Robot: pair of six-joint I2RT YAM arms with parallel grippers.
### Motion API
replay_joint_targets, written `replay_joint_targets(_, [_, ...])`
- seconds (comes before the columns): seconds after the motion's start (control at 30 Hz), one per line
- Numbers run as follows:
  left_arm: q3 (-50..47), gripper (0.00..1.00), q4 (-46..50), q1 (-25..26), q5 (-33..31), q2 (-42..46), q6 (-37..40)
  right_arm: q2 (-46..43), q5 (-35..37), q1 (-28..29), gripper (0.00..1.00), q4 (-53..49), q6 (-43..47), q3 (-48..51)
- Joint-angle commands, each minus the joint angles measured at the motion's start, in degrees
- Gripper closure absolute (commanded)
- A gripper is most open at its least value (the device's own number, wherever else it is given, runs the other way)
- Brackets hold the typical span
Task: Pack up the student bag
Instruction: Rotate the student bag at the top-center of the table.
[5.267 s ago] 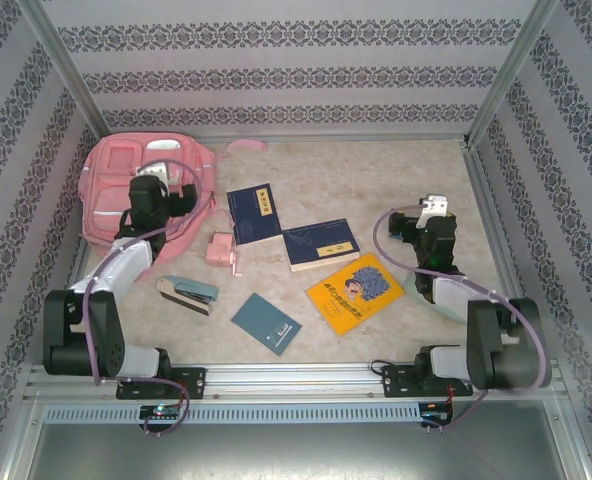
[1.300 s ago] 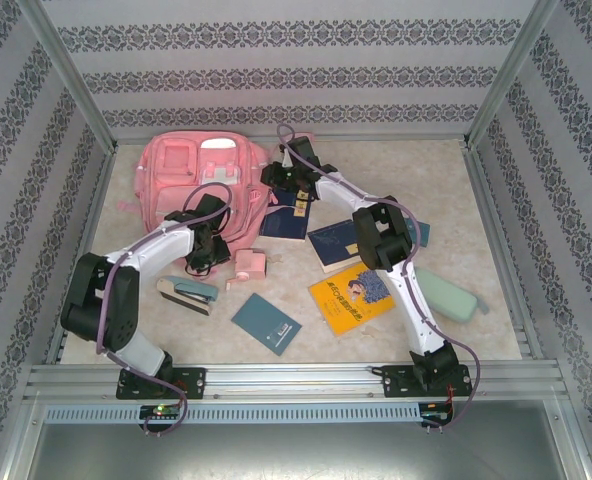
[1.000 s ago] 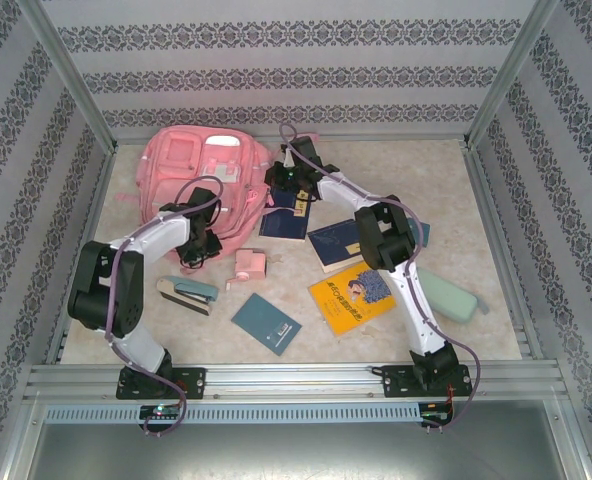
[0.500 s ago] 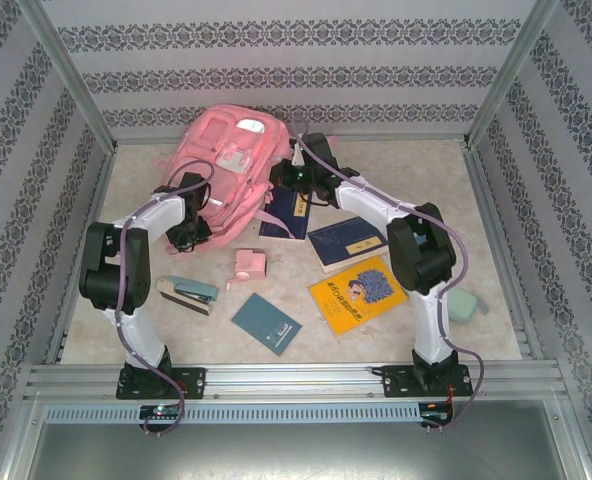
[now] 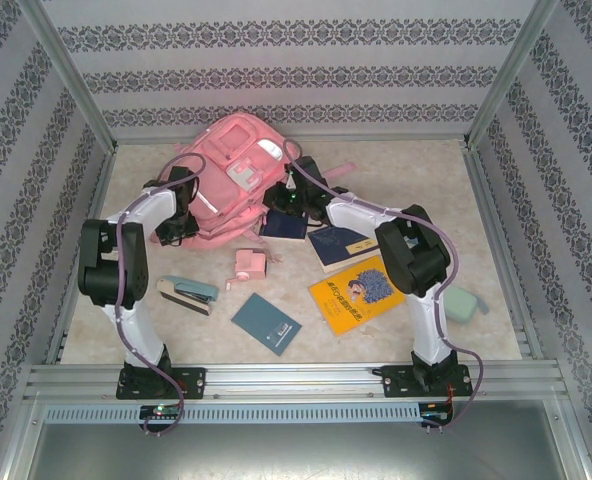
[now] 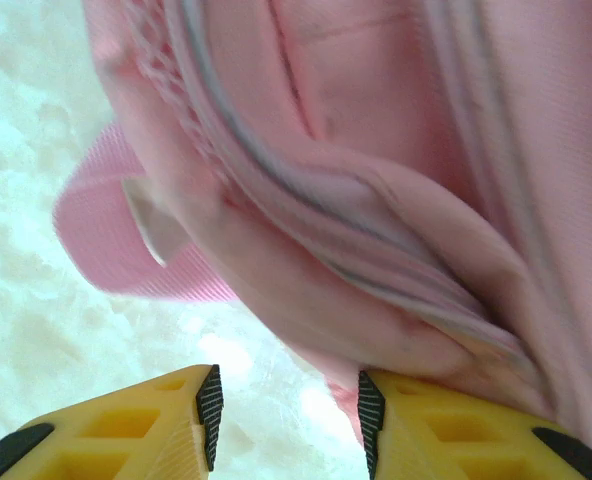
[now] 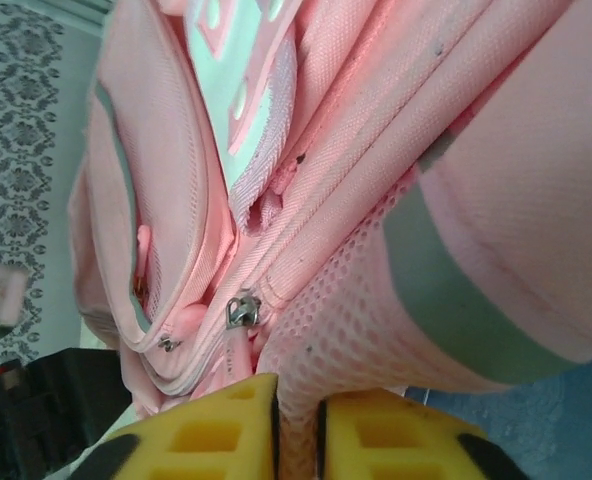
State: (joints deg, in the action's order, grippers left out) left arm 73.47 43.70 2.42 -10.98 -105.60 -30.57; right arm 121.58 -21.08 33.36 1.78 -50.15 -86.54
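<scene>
On the table (image 5: 476,200) we see the student bag (image 5: 238,165) at the far side, left of centre, and a yellow book (image 5: 356,293) nearer us on the right. Our right claw (image 7: 298,412) is narrow, pinching the bag's pink mesh edge. Our left claw (image 6: 286,400) stands wider, with bare table showing between its pads and the bag's rim against one pad.
</scene>
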Motion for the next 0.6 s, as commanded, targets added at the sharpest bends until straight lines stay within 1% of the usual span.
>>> replay_joint_targets(0.0, [-2.7, 0.54, -7.7, 1.3, 3.8, 5.2, 0.8, 0.7, -5.2, 3.1, 0.58, 1.5, -1.9, -0.7])
replay_joint_targets(0.03, [-3.6, 0.54, -7.6, 1.3, 4.0, 6.3, 0.7, 0.2, -4.4, 2.8, 0.53, 0.7, -1.3, -0.1])
replay_joint_targets(0.1, [-5.6, 0.54, -7.6, 1.5, 4.7, 9.1, 0.3, -1.5, -2.2, 1.6, 0.48, -0.5, -0.1, 1.8])
replay_joint_targets(0.17, [-7.7, 0.53, -8.3, 2.2, 5.7, 12.2, -0.1, -3.0, -0.7, 0.2, 0.45, -1.4, 0.3, 3.5])
replay_joint_targets(0.23, [-9.8, 0.51, -9.6, 3.4, 7.1, 15.2, -0.3, -4.2, 0.2, -1.4, 0.44, -2.0, 0.4, 4.6])
replay_joint_targets(0.33, [-12.5, 0.51, -12.5, 6.9, 8.7, 18.7, -0.8, -4.8, 0.7, -3.1, 0.42, -3.7, 0.6, 5.2])
replay_joint_targets(0.4, [-14.8, 0.51, -15.6, 10.2, 9.2, 20.7, -1.3, -4.7, 0.6, -3.8, 0.42, -3.8, 0.3, 5.3])
replay_joint_targets(0.57, [-18.7, 0.52, -24.1, 17.7, 10.0, 20.5, -1.7, -2.0, -2.3, -3.8, 0.44, -2.4, -1.9, 3.4])
